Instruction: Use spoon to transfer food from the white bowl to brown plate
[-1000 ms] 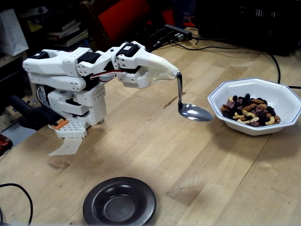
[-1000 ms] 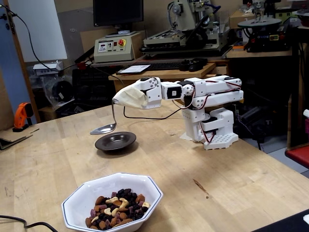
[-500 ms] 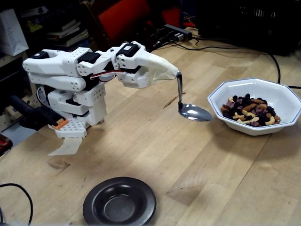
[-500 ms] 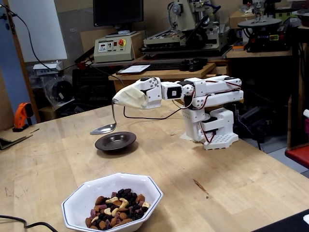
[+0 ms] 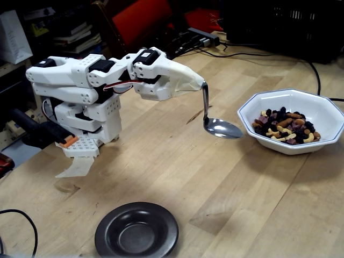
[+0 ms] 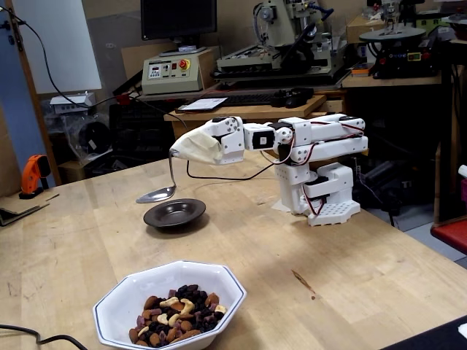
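Gripping spoon (image 5: 221,128), jaws hidden under tape, spoon empty.

One fixed camera stood above the table's near edge, looking down and across at me: my base at its left, the white bowl (image 5: 293,121) at its right, the brown plate (image 5: 136,230) closest, at the bottom edge. The other fixed camera sat lower, beyond the bowl (image 6: 169,305), facing back along the table (image 6: 350,277) toward the workshop benches. Both took in my whole arm (image 6: 292,138), my spoon (image 5: 221,128), bowl and plate.
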